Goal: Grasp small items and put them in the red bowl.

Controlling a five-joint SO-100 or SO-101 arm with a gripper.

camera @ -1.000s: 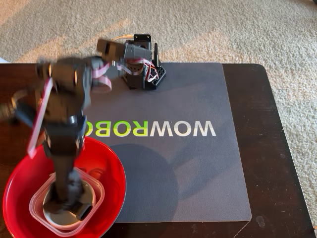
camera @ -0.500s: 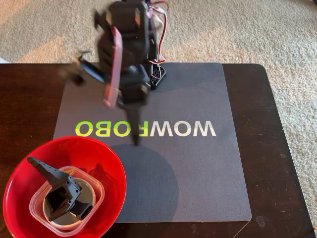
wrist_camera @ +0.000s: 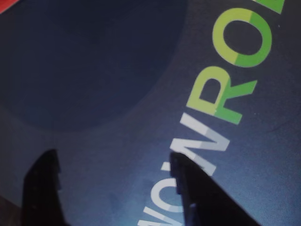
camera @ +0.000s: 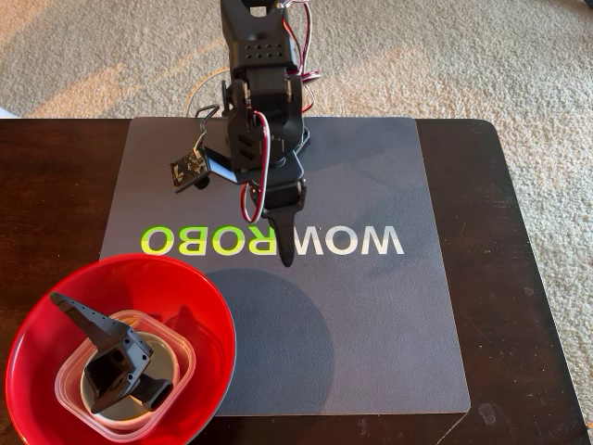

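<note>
Since nothing sits between the fingers, we judge this an empty moment, and we note the rest below.

Gripper: the gripper (wrist_camera: pixel 113 188) shows in the wrist view as two dark fingers standing well apart along the bottom edge, with only bare mat between them; we see it wide open and holding nothing. In the fixed view it hangs point-down over the lettering at the centre of the frame (camera: pixel 285 243).

Red bowl: the red bowl (camera: pixel 208 306) fills the lower left of the fixed view, and only a sliver of red shows at the upper left corner of the wrist view (wrist_camera: pixel 7 4).

Items: a clear square tub (camera: pixel 69 389) rests inside the red bowl, a small white bowl (camera: pixel 167 357) sits in the tub, and a black pointed part (camera: pixel 93 324) leans out of it toward the upper left.

Relation to the jaws: the bowl and its load lie well apart from the gripper, down and to the left of it in the fixed view.

Mat: we see no loose item left on the grey mat (camera: pixel 389 324).

Risk: we judge that another sweep toward the lower left could catch the protruding black pointed part and tip the stacked tub out of the bowl.

Second risk: closing on bare mat would gain nothing.
</note>
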